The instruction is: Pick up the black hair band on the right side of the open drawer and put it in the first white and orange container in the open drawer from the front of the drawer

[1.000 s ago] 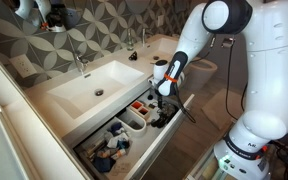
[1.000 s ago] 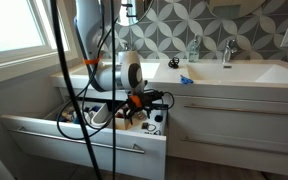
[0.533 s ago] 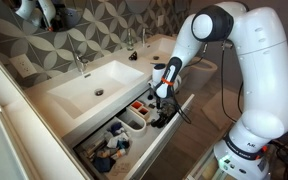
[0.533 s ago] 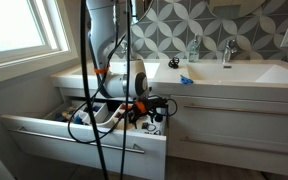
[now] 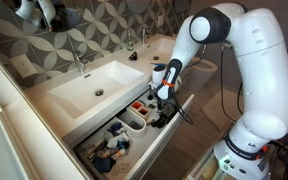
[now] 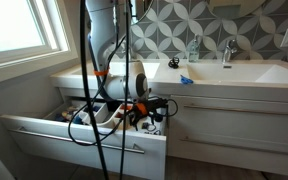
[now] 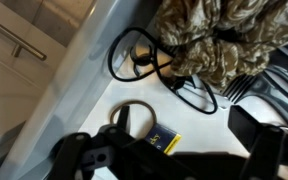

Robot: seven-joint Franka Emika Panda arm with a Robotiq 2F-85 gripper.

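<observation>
Wrist view: thin black ring-shaped hair band [image 7: 136,102] lies beyond the gripper's [image 7: 164,162] wide-spread fingers; exterior views hide it inside the white-fronted open drawer [image 5: 162,140].

Grey wall tiles [image 5: 99,20] with pale petal pattern, seen in both exterior views. White vanity top [image 6: 234,78] below; rectangular basin [image 5: 89,88] sunk in it, chrome tap [image 5: 80,58] at far edge. White socket plate [image 5: 24,66] on tiles, left of tap. White-framed window [image 6: 14,25] far left, bright daylight. Closed drawer front [image 6: 239,115] with bar handle under basin. Dull brown floor [image 5: 199,135] near right.
</observation>
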